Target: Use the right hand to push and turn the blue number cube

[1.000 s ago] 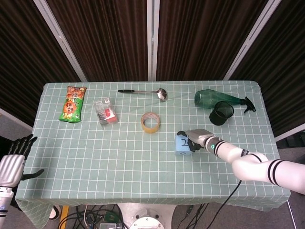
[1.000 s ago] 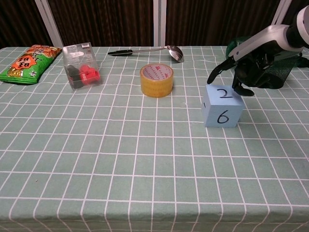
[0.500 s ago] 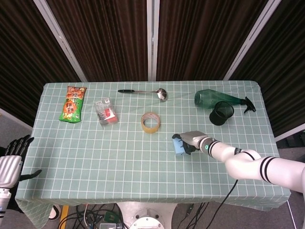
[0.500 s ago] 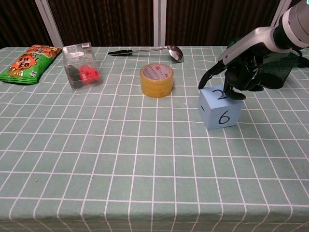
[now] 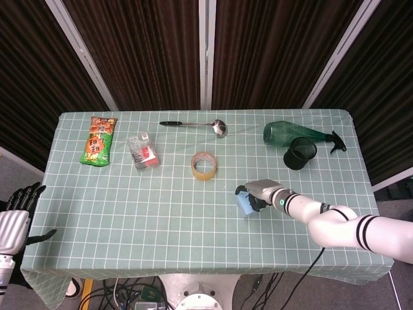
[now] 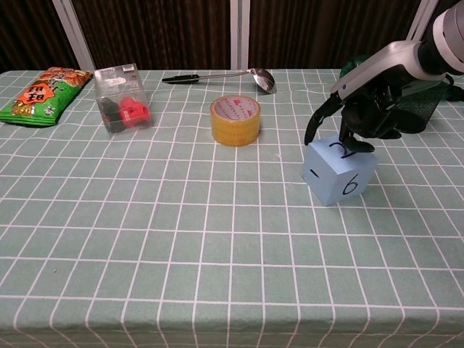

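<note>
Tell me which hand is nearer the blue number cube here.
Right. The right hand rests its fingers on top of the blue number cube. The left hand hangs off the table's far left edge, well away from the cube.

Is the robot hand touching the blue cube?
Touching. In the chest view the right robot hand arches over the cube, its dark fingertips resting on the top face.
</note>
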`<state>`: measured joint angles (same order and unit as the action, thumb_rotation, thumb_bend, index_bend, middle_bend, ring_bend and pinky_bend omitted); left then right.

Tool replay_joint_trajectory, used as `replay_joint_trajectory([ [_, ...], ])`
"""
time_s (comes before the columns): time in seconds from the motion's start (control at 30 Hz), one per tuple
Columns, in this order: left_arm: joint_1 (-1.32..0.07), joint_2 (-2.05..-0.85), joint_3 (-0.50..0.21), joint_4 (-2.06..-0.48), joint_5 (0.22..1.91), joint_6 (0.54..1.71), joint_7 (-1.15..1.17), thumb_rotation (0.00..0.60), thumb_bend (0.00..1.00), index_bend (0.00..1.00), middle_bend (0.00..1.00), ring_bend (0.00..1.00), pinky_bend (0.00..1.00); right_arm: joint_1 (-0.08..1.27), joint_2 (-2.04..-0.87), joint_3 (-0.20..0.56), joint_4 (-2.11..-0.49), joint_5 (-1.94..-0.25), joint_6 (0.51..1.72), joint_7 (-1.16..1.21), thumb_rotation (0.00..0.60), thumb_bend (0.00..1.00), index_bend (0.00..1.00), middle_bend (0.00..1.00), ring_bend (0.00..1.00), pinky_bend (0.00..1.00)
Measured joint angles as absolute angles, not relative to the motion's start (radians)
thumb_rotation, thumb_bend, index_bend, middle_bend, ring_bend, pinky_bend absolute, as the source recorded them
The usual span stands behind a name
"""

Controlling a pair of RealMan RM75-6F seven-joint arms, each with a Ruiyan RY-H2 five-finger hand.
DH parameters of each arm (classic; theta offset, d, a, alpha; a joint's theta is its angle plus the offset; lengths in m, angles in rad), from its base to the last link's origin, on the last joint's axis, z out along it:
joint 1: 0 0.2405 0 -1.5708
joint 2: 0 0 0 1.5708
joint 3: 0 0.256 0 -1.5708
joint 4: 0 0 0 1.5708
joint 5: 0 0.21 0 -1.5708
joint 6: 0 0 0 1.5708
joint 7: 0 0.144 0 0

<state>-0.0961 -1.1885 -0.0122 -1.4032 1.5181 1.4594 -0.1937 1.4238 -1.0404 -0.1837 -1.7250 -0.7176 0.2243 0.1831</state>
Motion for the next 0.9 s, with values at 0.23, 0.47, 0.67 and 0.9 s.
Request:
replay_joint_trajectory([
  [0.23,-0.096,-1.189,-0.012,-1.405,1.520,1.460,-0.190,0.600,0.00,0.05,0.00,0.00,0.01,1.409,-1.043,-0.189,-1.729,-0.719,0.262,0.185,0.600,1.00,0.14,1.00,0.84,0.71],
  [0.47,-0.096,-1.190,-0.012,-1.401,1.515,1.455,-0.192,0.600,0.00,0.05,0.00,0.00,0.01,1.412,-1.077,-0.198,-1.720,-0.703,0.282,0.175,0.600,1.00,0.13,1.00,0.84,0.71],
  [0.67,-0.094,-1.190,-0.011,-1.400,1.517,1.458,-0.192,0.600,0.00,0.05,0.00,0.00,0.01,1.428,-1.067,-0.200,-1.725,-0.700,0.264,0.170,0.600,1.00,0.19,1.00,0.84,0.71],
  [0.9,-0.097,-1.190,-0.011,-1.409,1.522,1.457,-0.181,0.600,0.00,0.05,0.00,0.00,0.01,1.436,-1.036,-0.206,-1.749,-0.716,0.242,0.163,0.600,1.00,0.32,1.00,0.84,0.71],
])
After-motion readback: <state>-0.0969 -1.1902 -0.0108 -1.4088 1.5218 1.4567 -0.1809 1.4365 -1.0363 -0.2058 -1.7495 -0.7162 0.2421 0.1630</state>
